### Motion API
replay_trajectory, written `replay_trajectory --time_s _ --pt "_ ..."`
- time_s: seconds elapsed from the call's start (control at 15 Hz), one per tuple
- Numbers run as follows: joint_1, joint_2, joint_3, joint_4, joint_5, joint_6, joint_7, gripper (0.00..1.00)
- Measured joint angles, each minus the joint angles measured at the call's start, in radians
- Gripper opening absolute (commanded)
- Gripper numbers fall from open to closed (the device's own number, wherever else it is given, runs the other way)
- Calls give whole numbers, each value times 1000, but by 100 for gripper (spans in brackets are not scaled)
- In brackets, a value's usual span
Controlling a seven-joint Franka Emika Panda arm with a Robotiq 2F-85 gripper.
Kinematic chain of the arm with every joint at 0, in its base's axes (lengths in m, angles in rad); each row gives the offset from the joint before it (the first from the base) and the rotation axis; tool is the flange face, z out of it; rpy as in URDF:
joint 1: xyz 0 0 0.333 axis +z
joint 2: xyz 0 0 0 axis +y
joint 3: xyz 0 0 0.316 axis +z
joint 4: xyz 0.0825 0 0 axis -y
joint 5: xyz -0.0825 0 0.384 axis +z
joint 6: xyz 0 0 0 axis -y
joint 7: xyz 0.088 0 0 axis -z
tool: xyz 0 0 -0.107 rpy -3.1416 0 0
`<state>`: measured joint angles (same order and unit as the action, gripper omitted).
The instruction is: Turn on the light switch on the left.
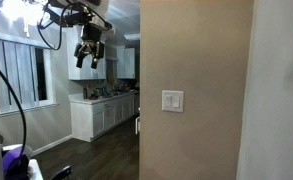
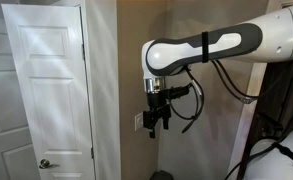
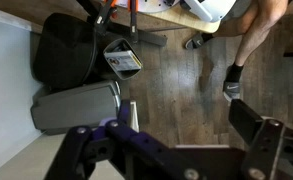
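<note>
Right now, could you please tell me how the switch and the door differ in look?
The switch is a small, roughly square plate; the door is tall and narrow. The switch looks nearly flat, with two rockers side by side; the door has moulded panels and a knob. Both are white.

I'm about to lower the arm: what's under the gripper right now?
Mostly wood floor, with a grey container and a black bag off to one side and a person's leg nearby. The gripper itself covers the floor along the wrist view's lower edge.
</note>
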<state>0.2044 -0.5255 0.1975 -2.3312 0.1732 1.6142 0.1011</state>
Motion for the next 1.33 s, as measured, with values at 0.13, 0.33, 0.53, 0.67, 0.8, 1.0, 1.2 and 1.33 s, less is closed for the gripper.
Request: replay_trajectory --time_s 0.13,0.33,0.53,0.67,0.8,1.0,1.2,1.33 --pt "0 0 0 0 0 0 0 100" --pt "0 0 0 0 0 0 0 100" --pt "0 0 0 0 0 0 0 100" --pt "0 0 0 0 0 0 0 100" --pt "0 0 0 0 0 0 0 100" --pt "-2 -1 -9 0 0 2 -1 100" --pt "-19 -18 -87 0 26 37 -44 100" --pt "-45 -35 -159 -2 42 100 -102 100"
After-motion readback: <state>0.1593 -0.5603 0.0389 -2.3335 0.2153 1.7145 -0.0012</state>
